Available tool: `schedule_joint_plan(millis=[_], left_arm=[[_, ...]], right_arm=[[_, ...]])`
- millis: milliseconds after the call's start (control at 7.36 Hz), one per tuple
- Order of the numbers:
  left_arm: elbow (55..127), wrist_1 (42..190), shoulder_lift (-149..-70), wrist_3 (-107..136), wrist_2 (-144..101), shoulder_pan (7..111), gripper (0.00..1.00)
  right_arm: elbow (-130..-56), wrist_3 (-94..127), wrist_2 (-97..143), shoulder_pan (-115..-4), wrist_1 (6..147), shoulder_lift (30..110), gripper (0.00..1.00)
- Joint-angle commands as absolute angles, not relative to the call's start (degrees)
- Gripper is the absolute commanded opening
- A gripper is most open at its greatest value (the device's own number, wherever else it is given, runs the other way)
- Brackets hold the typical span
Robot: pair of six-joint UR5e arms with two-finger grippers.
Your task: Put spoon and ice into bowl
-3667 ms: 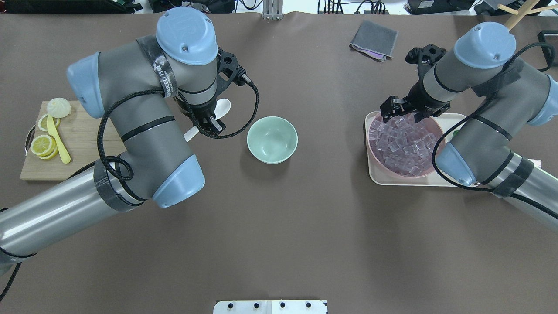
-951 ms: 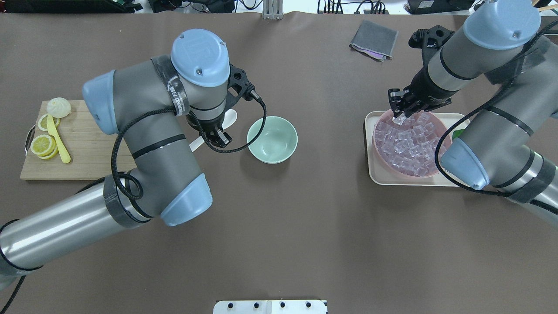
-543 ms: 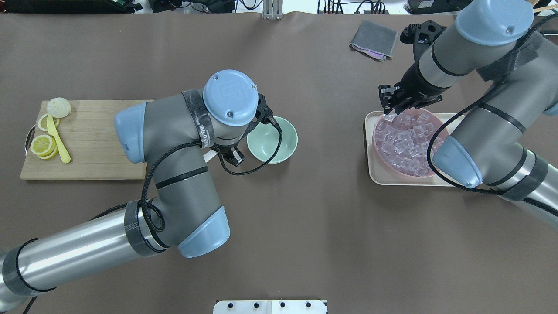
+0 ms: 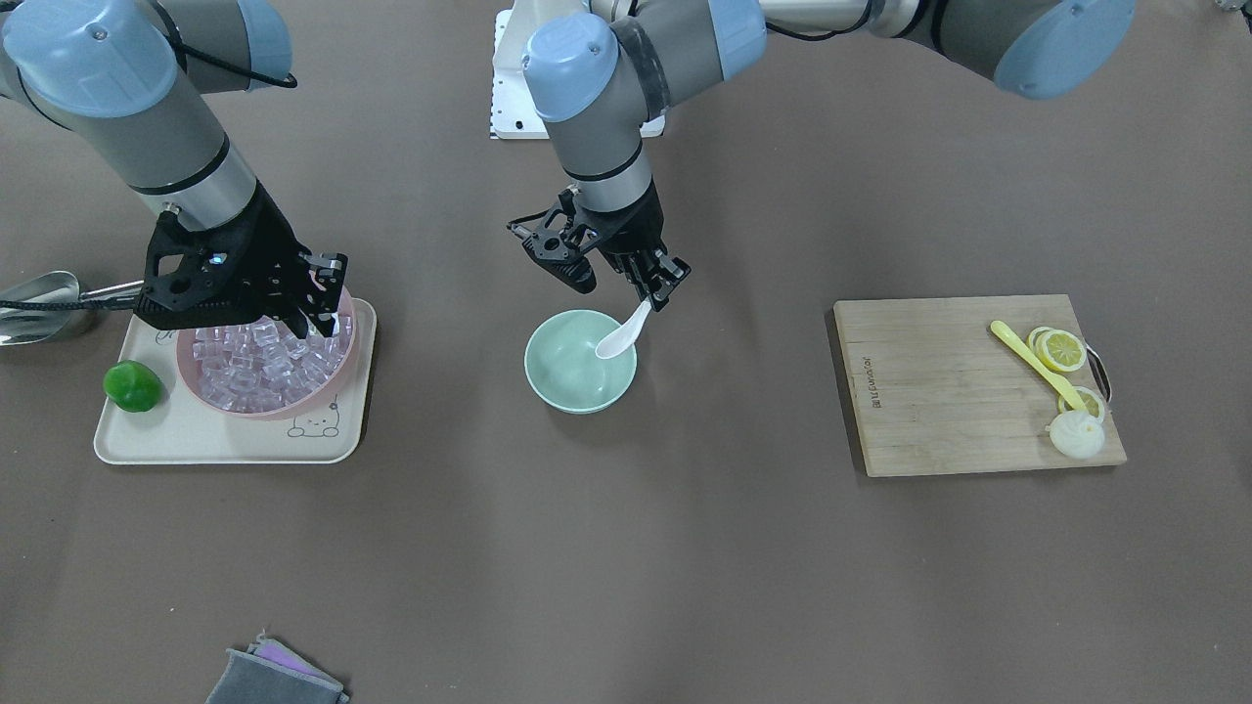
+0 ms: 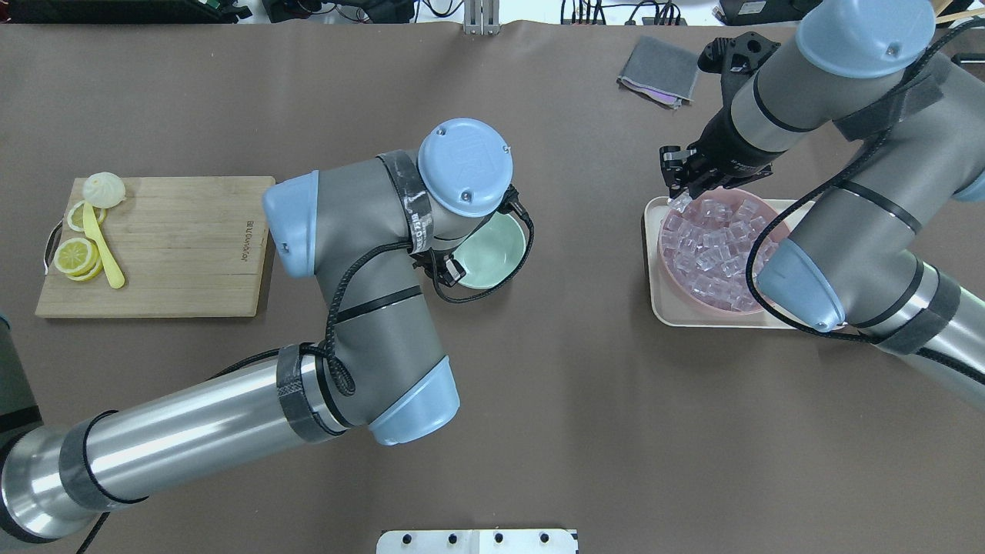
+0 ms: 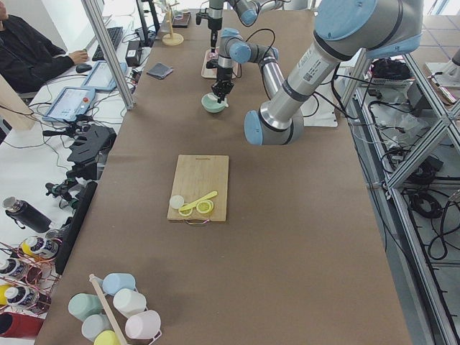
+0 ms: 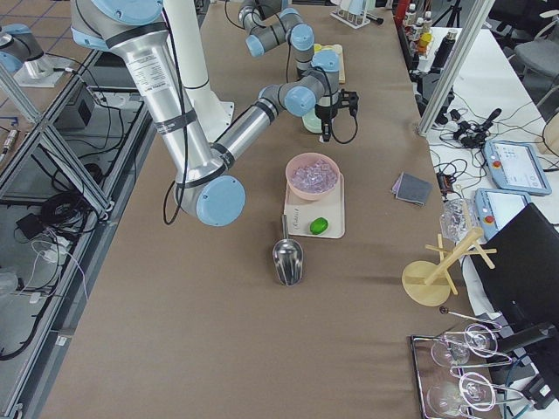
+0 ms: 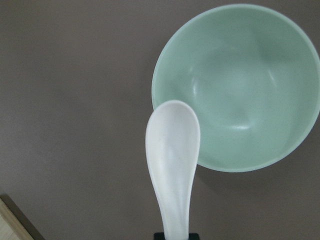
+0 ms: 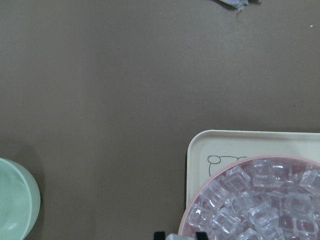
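My left gripper (image 4: 653, 293) is shut on the handle of the white spoon (image 4: 623, 334). It holds the spoon tilted, with the scoop over the near rim of the mint-green bowl (image 4: 579, 360). The left wrist view shows the spoon (image 8: 172, 155) overlapping the empty bowl (image 8: 240, 85). From overhead my left wrist hides the spoon and part of the bowl (image 5: 492, 250). My right gripper (image 5: 679, 185) is shut on one ice cube (image 5: 679, 202), just above the left edge of the pink bowl (image 4: 264, 413), which is full of ice (image 4: 259, 367).
The pink bowl stands on a cream tray (image 4: 196, 445) with a green lime (image 4: 132, 385). A metal scoop (image 4: 39, 305) lies beside the tray. A cutting board (image 4: 959, 391) holds lemon slices and a yellow knife (image 4: 1037, 364). A grey cloth (image 5: 660, 71) lies at the far side.
My left arm carried the spoon rightward from beside the bowl to over its rim. My right gripper closed on an ice cube, rose out of the pile and shifted left.
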State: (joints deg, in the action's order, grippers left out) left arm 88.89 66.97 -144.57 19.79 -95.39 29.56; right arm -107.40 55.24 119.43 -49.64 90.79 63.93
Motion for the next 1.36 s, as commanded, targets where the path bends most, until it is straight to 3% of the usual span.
schedule_joint_plan(millis=[0,136,272,815,1086,1222], left_arm=[[84.8,67.3,-148.2,20.7,-94.8,29.6,0.0],[81.4,67.7,-150.8,23.5,-94.7,29.5,0.01],[80.0,70.0,-150.8,23.6,-94.7,29.6,0.97],[82.4,71.3,-148.8,24.6,-94.8,30.5,0.98],[98.1,72.1,-136.1,24.6,-95.4,35.8,0.98],[102.0,74.3,-132.7,24.9,-95.8,40.3,0.98]], right_arm=[[-107.4,55.5,119.4,-49.6,90.8,63.8,0.0],[-107.3,55.5,119.4,-49.6,90.8,63.8,0.0],[-107.3,55.5,119.4,-49.6,90.8,63.8,0.0],[-107.1,55.5,119.4,-49.6,90.8,63.3,0.0],[-106.7,57.5,119.4,-49.6,90.8,60.7,0.0],[-105.3,57.7,119.4,-49.5,90.8,58.7,0.0]])
